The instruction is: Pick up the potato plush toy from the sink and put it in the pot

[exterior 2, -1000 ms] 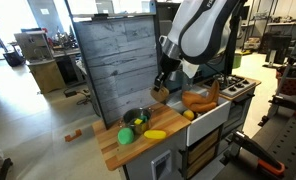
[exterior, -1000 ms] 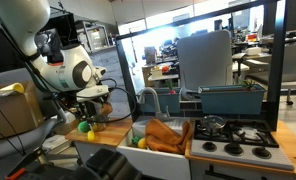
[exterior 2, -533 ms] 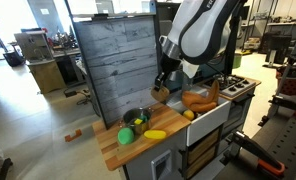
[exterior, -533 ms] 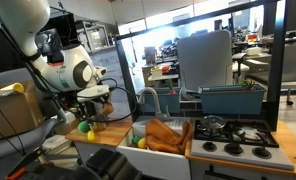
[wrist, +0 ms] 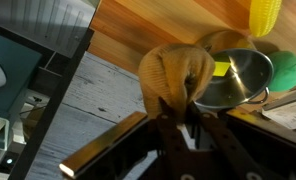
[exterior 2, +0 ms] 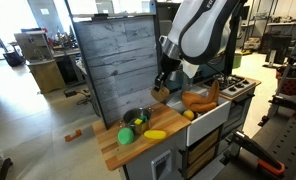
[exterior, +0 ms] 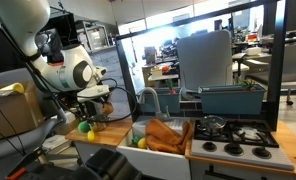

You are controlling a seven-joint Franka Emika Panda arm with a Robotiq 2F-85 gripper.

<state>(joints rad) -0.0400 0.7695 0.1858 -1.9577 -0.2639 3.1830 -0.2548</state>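
Note:
My gripper (wrist: 174,118) is shut on the brown potato plush toy (wrist: 176,72), which hangs from the fingers above the wooden countertop. The small shiny metal pot (wrist: 236,78) lies just beside the toy in the wrist view. In an exterior view the potato plush toy (exterior 2: 160,94) hangs a little above and to one side of the pot (exterior 2: 136,118), between it and the sink (exterior 2: 216,114). The gripper (exterior: 94,99) also shows in an exterior view, left of the faucet (exterior: 148,96) and the sink (exterior: 148,158).
A green ball (exterior 2: 125,136) and a yellow toy (exterior 2: 155,134) lie on the counter by the pot. Orange items (exterior 2: 198,100) fill the sink. A stove (exterior: 231,136) and a blue-grey bin (exterior: 231,99) stand beyond it. A grey plank wall (exterior 2: 113,60) backs the counter.

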